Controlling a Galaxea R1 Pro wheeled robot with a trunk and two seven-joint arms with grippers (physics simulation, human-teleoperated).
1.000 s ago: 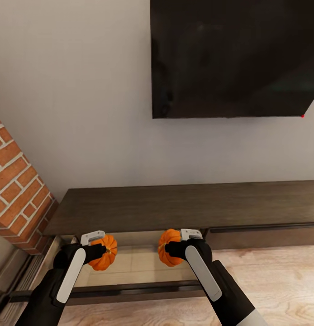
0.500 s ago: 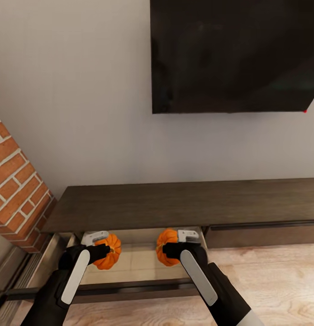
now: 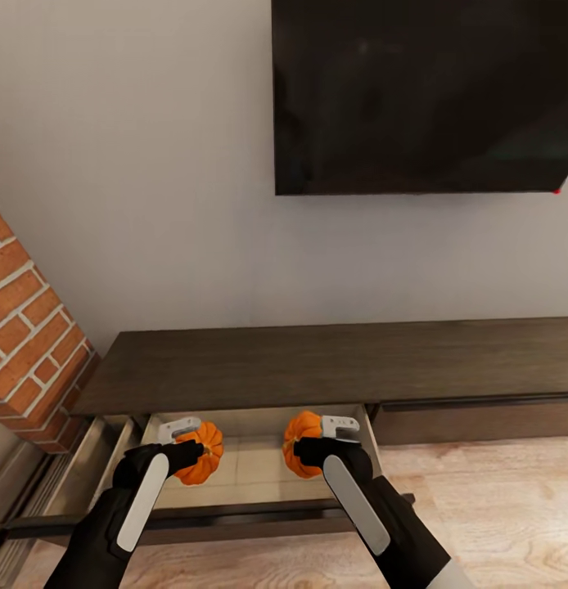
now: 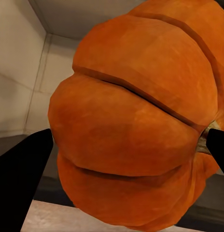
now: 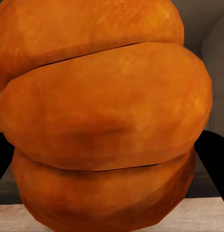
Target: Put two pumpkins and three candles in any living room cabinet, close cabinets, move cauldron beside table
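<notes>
Both pumpkins are carried farther over the open drawer [image 3: 259,470] of the cabinet [image 3: 333,364], the left pumpkin [image 3: 200,452] clamped in the left gripper [image 3: 186,446] at 7 o'clock, the right pumpkin [image 3: 303,444] clamped in the right gripper [image 3: 321,442] at 6 o'clock.

Head high; wrists tight on pumpkins [image 4: 136,121]

The room is bright with soft, even light. A dark shadow sits under the cabinet [image 3: 333,364] top. The black screen [image 3: 423,94] has a faint shine, maybe. Up close, each pumpkin [image 4: 141,121] looks a bit blurry, and the fingers [image 4: 20,179] are plain black shapes.
</notes>
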